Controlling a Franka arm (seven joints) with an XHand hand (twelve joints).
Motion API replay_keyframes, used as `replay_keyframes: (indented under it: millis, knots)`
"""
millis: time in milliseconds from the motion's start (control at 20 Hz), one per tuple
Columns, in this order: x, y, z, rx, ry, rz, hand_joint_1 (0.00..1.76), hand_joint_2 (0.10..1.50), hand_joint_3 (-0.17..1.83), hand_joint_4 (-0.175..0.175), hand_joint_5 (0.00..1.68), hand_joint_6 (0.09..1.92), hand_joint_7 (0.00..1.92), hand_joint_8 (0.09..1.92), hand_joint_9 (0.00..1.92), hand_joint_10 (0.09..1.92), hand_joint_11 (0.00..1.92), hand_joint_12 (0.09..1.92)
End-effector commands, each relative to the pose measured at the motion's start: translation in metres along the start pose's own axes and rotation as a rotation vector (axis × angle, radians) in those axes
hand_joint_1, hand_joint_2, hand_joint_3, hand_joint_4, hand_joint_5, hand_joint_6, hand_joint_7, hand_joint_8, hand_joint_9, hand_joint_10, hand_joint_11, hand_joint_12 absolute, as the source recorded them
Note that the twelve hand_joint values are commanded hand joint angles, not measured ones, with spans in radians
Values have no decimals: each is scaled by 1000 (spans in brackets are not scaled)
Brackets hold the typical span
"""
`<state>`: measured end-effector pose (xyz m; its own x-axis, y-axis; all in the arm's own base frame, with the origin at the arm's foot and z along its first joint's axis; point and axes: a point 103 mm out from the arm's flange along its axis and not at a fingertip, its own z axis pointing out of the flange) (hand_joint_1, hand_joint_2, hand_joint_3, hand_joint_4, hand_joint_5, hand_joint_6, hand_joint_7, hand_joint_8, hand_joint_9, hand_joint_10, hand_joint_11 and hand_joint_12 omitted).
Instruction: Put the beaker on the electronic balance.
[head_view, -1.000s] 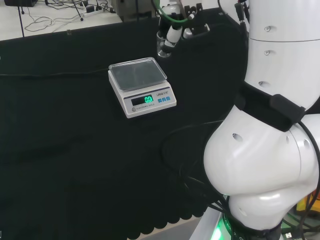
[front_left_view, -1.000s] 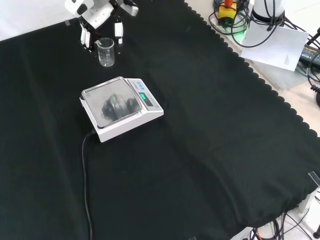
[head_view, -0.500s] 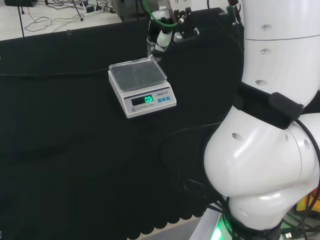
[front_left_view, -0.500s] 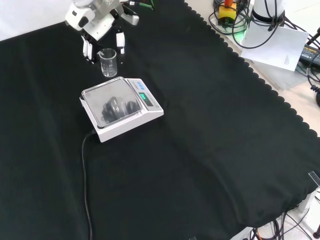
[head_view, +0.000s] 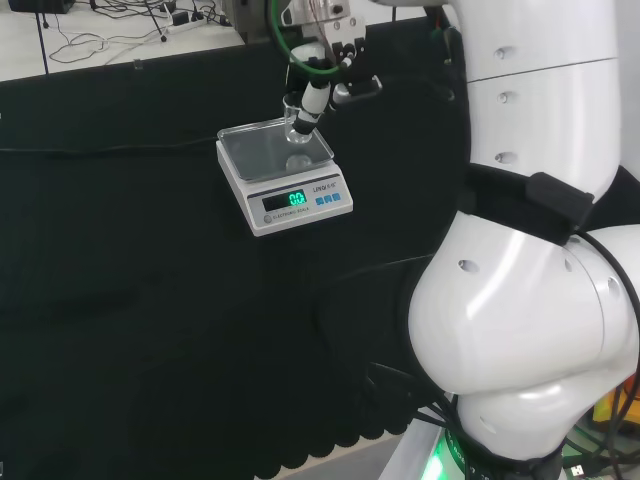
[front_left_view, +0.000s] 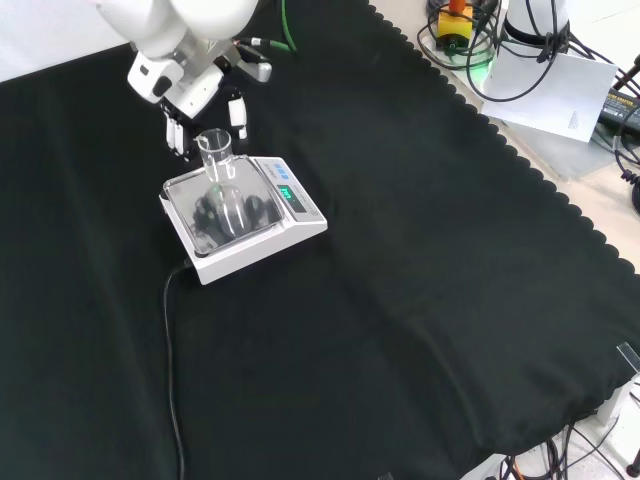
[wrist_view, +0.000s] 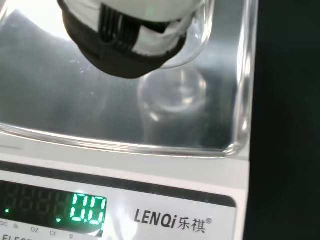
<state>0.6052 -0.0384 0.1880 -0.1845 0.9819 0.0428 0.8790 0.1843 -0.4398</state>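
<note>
Holding the small clear glass beaker (front_left_view: 218, 165) between its curled fingers, my black and white hand (front_left_view: 195, 85) has it just below itself, over the steel pan of the white electronic balance (front_left_view: 243, 218). I judge the carry nearly done; lowering and release remain. Whether the base touches the pan, I can't quite tell.

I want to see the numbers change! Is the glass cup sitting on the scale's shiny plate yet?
Cannot tell. In the wrist view the beaker held by the hand sits low over the balance pan, but no view shows contact or gap plainly.
</note>
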Motion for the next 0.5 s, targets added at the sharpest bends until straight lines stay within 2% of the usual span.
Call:
replay_keyframes:
  millis: [50,500]
  knots:
    - [6,10,12,22,20,-14,1247,1024,61,42,1118,803,1123,809,1293,597,1319,703]
    - [17,13,14,25,6,-16,1247,1024,61,42,1118,803,1124,808,1296,597,1322,703]
